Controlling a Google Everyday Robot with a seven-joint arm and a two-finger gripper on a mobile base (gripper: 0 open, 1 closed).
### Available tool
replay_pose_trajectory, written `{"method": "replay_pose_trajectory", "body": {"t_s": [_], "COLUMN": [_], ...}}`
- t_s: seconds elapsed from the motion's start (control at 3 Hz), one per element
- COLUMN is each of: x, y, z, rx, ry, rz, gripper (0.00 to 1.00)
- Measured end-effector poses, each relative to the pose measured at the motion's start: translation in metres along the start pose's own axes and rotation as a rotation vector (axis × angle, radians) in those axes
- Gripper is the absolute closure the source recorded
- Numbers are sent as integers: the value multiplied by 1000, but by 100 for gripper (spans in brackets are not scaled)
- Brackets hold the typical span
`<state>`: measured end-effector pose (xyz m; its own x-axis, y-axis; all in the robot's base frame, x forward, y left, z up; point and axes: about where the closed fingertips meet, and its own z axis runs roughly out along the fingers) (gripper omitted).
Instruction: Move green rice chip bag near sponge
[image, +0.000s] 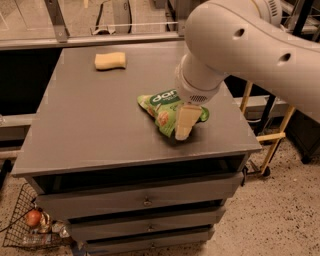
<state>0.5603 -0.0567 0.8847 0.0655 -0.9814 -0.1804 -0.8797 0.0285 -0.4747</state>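
The green rice chip bag (164, 107) lies on the grey cabinet top (90, 130), right of the middle and near the front edge, with its white lettering showing. My gripper (182, 125) comes down from the big white arm (240, 50) and hovers open over the right part of the bag, whose right end shows past it. The pale yellow sponge (110, 60) lies at the back left of the top, well apart from the bag and the gripper.
The cabinet has drawers (145, 200) below its front edge. A wire basket (30, 225) with a round red thing stands on the floor at the lower left. A yellow-legged frame (272, 135) stands close to the cabinet's right side. A rail runs behind the cabinet.
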Motion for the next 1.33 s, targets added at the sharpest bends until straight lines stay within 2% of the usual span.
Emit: {"method": "replay_pose_trajectory", "body": {"t_s": [0.33, 0.67, 1.33], "x": [14, 18, 10], "y": [-1, 1, 15], "z": [-3, -9, -11], "rx": [4, 9, -11], "ry": [33, 45, 37], "rz": [4, 2, -6], "gripper": [0, 18, 65]}}
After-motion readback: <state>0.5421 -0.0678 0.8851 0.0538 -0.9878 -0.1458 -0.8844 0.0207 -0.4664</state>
